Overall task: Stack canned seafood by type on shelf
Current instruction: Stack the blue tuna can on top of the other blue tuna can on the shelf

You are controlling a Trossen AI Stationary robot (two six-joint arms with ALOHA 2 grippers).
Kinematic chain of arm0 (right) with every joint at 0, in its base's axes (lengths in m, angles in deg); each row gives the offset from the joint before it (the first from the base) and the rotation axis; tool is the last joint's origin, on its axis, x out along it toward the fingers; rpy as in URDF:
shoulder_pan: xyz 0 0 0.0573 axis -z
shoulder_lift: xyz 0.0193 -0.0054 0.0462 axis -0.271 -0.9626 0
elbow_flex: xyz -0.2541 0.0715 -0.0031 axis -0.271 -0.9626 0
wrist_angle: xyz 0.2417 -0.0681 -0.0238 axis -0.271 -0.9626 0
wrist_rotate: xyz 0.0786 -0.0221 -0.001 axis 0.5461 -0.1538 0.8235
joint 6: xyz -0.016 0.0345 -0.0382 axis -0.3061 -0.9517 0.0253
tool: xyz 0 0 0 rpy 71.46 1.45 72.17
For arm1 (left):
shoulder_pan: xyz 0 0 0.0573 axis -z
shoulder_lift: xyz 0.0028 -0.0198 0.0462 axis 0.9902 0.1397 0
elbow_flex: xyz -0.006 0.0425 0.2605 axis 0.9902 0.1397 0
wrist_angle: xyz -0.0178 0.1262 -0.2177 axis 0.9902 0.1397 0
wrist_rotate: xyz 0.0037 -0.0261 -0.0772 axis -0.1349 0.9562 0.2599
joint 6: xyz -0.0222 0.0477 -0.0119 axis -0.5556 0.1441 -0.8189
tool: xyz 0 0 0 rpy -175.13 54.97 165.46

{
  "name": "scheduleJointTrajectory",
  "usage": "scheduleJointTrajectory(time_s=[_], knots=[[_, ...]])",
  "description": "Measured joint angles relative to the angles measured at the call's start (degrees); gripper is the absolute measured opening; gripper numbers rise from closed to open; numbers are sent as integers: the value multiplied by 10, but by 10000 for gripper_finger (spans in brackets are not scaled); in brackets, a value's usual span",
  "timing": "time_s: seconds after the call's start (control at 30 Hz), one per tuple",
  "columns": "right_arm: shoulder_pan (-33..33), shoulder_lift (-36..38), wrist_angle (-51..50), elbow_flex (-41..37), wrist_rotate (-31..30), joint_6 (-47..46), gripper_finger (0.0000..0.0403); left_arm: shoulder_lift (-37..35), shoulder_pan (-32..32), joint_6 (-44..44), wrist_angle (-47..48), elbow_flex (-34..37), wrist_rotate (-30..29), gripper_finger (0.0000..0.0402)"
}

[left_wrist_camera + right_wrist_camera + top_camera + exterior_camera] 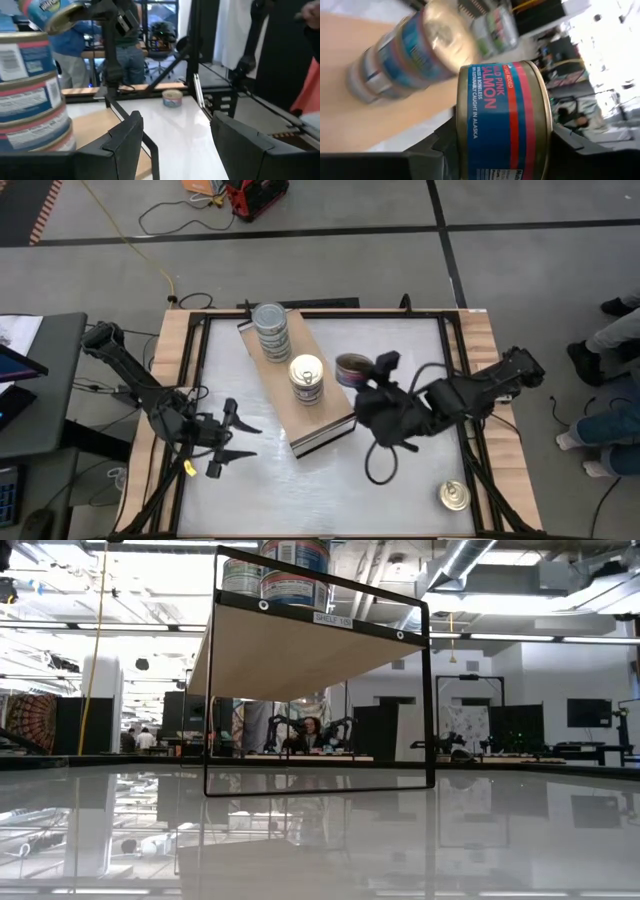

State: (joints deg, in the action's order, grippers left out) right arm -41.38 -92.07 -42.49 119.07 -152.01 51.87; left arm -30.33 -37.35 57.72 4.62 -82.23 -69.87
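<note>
High view: the shelf [285, 385], a light-wood board, runs diagonally from upper centre toward the middle of the white tabletop [300, 490]. On it stand 2 stacks of tins: a silver-topped stack [271, 330] at the upper end and a gold-topped stack [307, 378] just below. The right gripper [372, 375], right of centre beside the shelf, is closed on a pink salmon tin [507, 122], its fingers at the tin's 2 sides. A lone gold-topped tin [455, 497] lies at lower right. The left gripper [238, 442], lower left, is parted and holds nothing.
</note>
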Motion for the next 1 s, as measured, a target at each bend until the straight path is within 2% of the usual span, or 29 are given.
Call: scheduleJointTrajectory(time_s=[0.2,0.3,0.4,0.53,0.8,1.0], knots=[[27,0,185,0,0,197,233,0,0,-1,-34,0,-10,224],[37,-1,252,0,43,254,239,-3,0,2,-36,0,-12,224],[48,-9,304,0,107,274,233,-5,0,5,-36,0,-28,224],[64,-27,355,0,152,302,222,-6,0,13,-54,0,-52,224],[96,-74,388,0,151,374,231,-6,0,13,-97,0,-54,224],[112,-82,388,0,146,377,227,-6,0,3,-96,0,-53,224]])
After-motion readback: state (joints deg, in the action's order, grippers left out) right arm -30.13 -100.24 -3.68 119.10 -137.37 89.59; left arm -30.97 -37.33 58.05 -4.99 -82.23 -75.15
